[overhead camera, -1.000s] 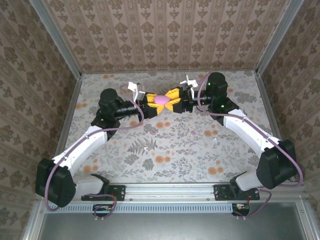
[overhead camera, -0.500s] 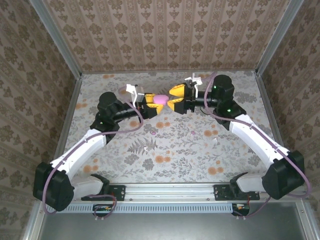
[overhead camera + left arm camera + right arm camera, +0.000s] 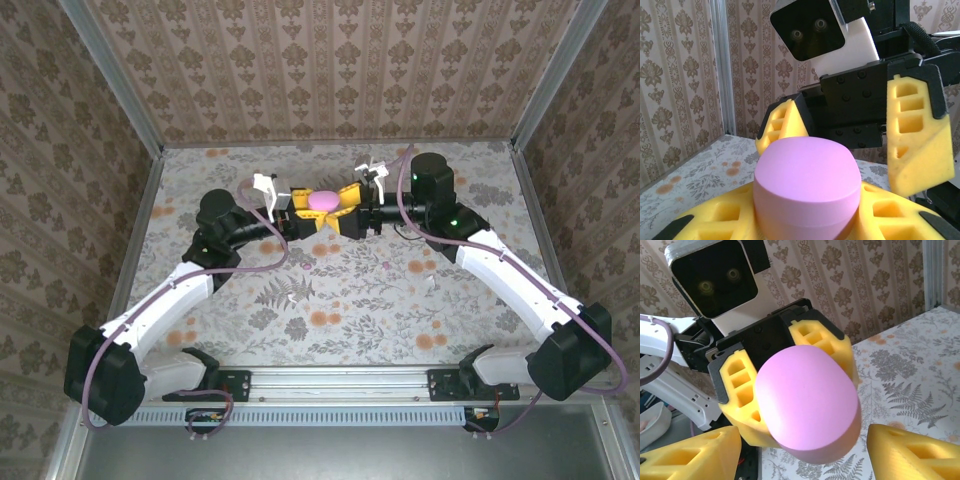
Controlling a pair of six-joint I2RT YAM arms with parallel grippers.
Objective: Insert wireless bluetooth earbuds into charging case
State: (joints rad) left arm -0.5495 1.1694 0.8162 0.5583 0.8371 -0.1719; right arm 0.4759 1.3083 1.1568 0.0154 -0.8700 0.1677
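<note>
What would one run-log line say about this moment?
left gripper: shut on pink case, raised | right gripper: open, flanking it | earbud: on table

The left arm's fingers (image 3: 715,220), yellow foam pads low in the frame, clamp a rounded pink charging case (image 3: 807,187) between them. Beyond the case the right arm's fingers (image 3: 920,140) stand spread wide, one to each side of it, under a white camera housing (image 3: 825,30). Floral tabletop (image 3: 695,177) lies left of the fingers

Bright, even, diffuse light throughout. Shadows on the tabletop (image 3: 350,300) are faint and soft-edged; the overhead view is sharp.
</note>
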